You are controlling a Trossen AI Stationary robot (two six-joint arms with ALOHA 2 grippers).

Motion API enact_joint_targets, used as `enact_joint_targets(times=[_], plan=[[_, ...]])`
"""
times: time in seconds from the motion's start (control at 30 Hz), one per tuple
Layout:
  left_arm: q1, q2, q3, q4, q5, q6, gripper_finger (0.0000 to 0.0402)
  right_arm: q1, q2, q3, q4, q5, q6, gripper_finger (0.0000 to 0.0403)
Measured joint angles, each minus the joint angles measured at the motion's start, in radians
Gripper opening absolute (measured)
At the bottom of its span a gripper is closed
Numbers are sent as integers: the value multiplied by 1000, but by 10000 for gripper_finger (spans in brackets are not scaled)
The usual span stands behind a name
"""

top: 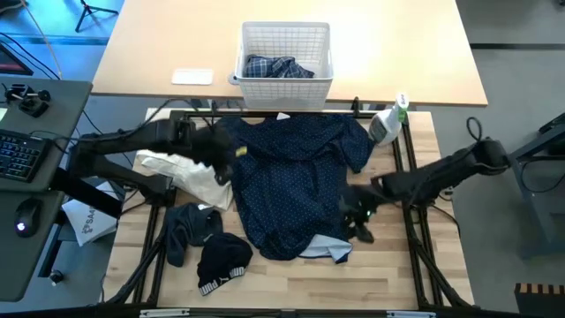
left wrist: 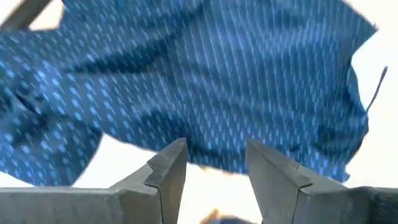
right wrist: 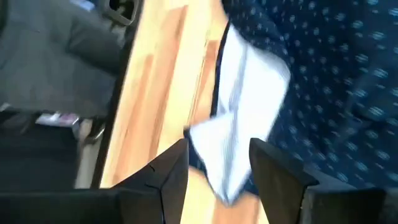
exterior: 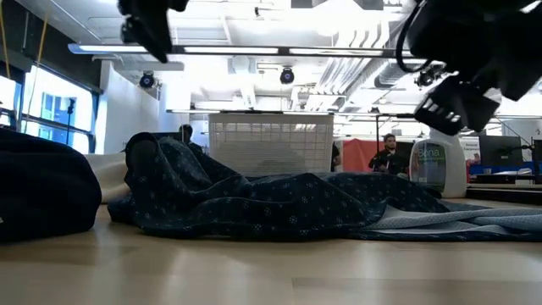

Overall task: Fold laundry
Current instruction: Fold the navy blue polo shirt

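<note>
The left pincer [left wrist: 211,165] stands spread and empty, its two fingers parted above the navy dotted shirt [top: 296,181], over that garment's far-left shoulder; nothing is pinched between them, and my reading is that it has let the cloth lie so the shirt can rest flat. The right pincer [right wrist: 217,165] is likewise spread with nothing gripped, hanging over the shirt's near-right edge, where a pale inner facing [right wrist: 245,124] is turned out against the wood. From there outward, the shirt lies spread but rumpled across the middle of the tabletop [top: 291,287], one sleeve bunched toward the far right, so the folding looks barely begun. Just left of it sits a cream cloth [top: 185,172], partly under the left arm, and nearer, at the left, lie two small dark pieces [top: 207,247], probably set aside until the shirt is done. Beyond the shirt's far edge stands the white lattice basket [top: 313,84], holding a blue-and-white plaid shirt [top: 275,67] that awaits its turn. A spray bottle [top: 388,122] stands at the far right, clear of the cloth.
</note>
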Motion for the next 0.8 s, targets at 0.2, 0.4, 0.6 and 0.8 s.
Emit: enact_joint_targets(times=[0.2,0.4,0.6,0.8], plan=[[-247,10,-2,-79,-130,-146,151,193,100,32,41,313,252,165],[-521,9,-72,-56,-266,-384,151,280,231,98,-184,372,716,165],[-713,10,-193,79,-287,-582,151,344,282,104,-156,430,1071,165],[-797,11,-251,227,-332,-680,151,360,368,112,-48,423,1089,110]])
